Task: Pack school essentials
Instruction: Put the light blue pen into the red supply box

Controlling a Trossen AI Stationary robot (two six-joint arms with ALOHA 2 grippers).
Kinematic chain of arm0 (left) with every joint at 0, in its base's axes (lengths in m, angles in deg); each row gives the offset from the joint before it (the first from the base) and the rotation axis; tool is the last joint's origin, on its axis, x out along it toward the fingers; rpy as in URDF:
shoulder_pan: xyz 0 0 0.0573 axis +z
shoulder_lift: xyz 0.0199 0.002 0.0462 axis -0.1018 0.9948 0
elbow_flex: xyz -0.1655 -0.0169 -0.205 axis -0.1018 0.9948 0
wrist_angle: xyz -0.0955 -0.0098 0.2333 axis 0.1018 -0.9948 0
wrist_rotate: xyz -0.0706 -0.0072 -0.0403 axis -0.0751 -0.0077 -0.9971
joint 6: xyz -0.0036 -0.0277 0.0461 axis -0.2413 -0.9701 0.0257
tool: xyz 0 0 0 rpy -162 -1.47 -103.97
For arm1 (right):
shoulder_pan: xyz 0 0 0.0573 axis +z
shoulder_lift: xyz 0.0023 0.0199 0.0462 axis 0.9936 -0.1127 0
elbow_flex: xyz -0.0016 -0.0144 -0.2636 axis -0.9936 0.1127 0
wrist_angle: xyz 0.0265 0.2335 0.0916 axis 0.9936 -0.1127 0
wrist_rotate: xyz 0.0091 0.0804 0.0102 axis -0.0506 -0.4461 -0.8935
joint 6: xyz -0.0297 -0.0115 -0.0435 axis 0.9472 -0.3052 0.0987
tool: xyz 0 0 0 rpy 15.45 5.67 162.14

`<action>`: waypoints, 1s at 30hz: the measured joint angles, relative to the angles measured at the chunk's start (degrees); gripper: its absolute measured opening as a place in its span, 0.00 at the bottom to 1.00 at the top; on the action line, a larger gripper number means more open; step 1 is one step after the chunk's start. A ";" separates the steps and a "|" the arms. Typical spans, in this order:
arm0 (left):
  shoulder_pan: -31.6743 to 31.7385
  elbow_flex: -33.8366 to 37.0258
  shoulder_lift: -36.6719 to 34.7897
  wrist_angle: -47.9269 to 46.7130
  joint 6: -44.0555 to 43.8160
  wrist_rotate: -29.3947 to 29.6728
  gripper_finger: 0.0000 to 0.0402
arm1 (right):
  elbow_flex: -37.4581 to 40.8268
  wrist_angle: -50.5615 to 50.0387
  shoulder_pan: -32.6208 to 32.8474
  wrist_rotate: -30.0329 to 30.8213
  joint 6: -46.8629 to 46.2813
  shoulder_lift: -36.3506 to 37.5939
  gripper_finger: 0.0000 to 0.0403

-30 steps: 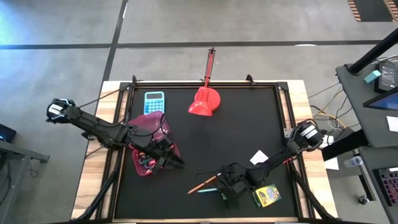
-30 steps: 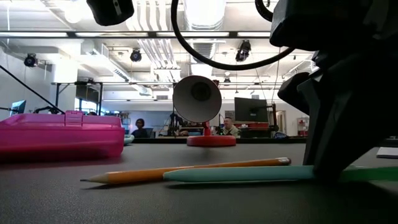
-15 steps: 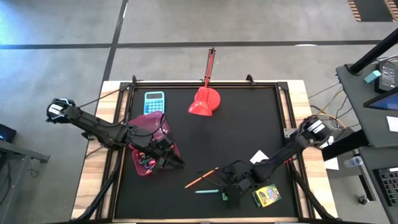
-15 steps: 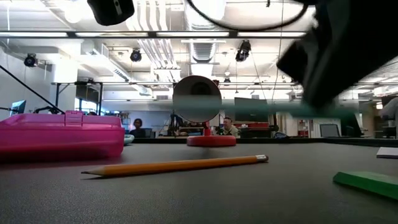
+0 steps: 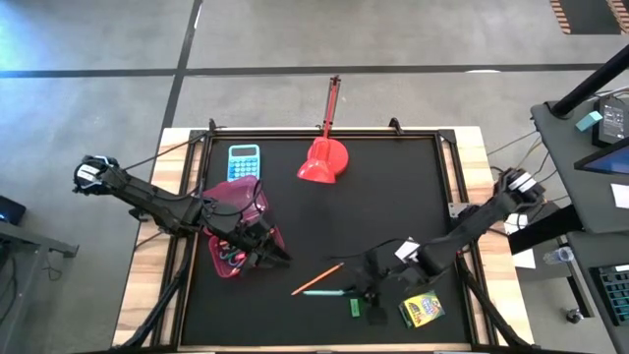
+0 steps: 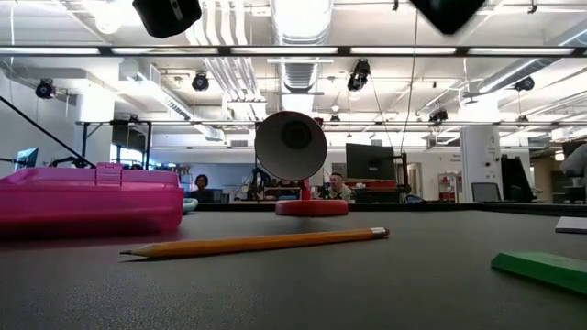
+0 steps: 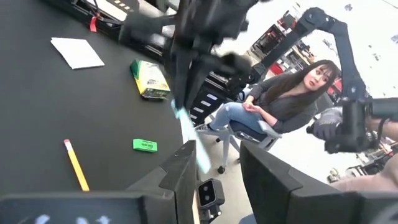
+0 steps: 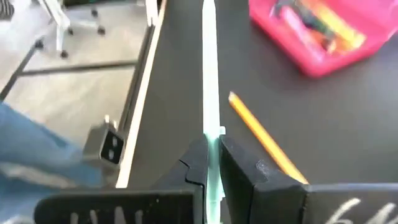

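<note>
My right gripper (image 8: 212,155) is shut on a light-blue pen (image 5: 330,292), raised above the table's near middle. Under it lie an orange pencil (image 5: 316,279) and a green eraser (image 5: 355,307). A crayon box (image 5: 421,308) and a white square (image 5: 408,248) lie to the right. The open pink case (image 5: 229,262) sits on the left with several coloured items inside. My left gripper (image 7: 217,174) hovers open over the case's right edge, nothing between its fingers. My right gripper pinches the pen between its two fingers by the part nearest the table's right (image 8: 211,134). The fingers (image 8: 198,163) lie along the pen, slanting down from the right. The pen sticks out ahead of them toward the pink case, lifted clear of the table.
A light-blue calculator (image 5: 244,162) lies at the far left. A red scoop-shaped object (image 5: 322,162) with a long handle sits at the far middle. A person sits beyond the table's near right corner (image 7: 280,99). The mat's middle and far right are bare.
My right gripper has risen from the table with the pen and tipped nearer to level. The pen has come off the mat and hangs clear. The orange pencil beside it has shifted a little. The green eraser now shows where the gripper stood.
</note>
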 joint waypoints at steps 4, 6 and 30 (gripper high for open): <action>0.02 0.00 0.06 -0.03 0.73 0.02 0.27 | 0.00 -0.03 0.02 4.88 3.18 4.43 0.05; 0.02 0.00 0.14 -0.02 2.59 0.03 0.27 | 0.00 -0.05 0.00 7.39 5.75 6.34 0.05; 5.70 -0.55 1.25 13.09 17.57 12.90 0.27 | -2.39 -0.12 -6.88 14.51 16.17 12.92 0.06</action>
